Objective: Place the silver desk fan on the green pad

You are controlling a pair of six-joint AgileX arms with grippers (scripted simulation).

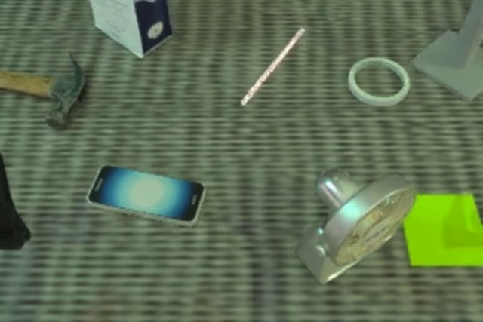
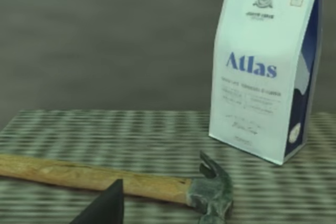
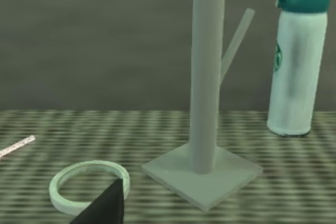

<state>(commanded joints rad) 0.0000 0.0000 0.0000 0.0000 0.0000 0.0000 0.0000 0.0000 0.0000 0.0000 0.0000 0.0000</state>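
Observation:
The silver desk fan (image 1: 361, 222) stands at the front right of the table, its beige speckled face turned toward the green pad (image 1: 445, 230), which lies flat just to its right. The fan's head edge reaches the pad's left border in the top view. My left arm (image 1: 9, 205) is parked at the table's left edge, and one dark fingertip (image 2: 107, 204) shows in its wrist view with nothing held. The right arm is out of the top view. Its wrist view shows one dark fingertip (image 3: 107, 203) before the white ring (image 3: 86, 186), holding nothing. Neither wrist view shows the fan or the pad.
A blue-and-white Atlas carton (image 1: 127, 1) stands at the back left, with a hammer (image 1: 53, 90) beside it. A phone (image 1: 145, 194) lies front left and a thin speckled stick (image 1: 273, 66) in the middle. At the right are the white ring (image 1: 379, 81), a grey post stand (image 1: 456, 54) and a white bottle (image 3: 298, 61).

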